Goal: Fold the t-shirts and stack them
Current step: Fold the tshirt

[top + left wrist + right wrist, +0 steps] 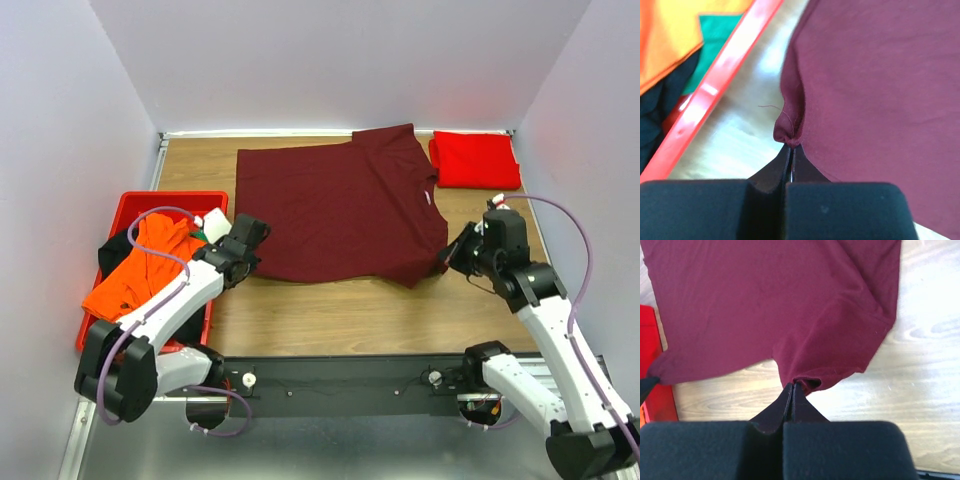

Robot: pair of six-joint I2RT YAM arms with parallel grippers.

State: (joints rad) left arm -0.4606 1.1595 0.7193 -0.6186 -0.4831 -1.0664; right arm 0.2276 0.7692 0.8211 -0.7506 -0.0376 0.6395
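A dark maroon t-shirt lies spread flat on the wooden table. My left gripper is shut on its near left corner, which bunches at the tips. My right gripper is shut on its near right corner. A bright red t-shirt lies folded at the far right. An orange t-shirt and a black one lie heaped in the red tray.
The rigid red plastic tray stands at the left edge, close beside my left arm; its rim shows in the left wrist view. Grey walls enclose the table on three sides. Bare wood lies in front of the maroon shirt.
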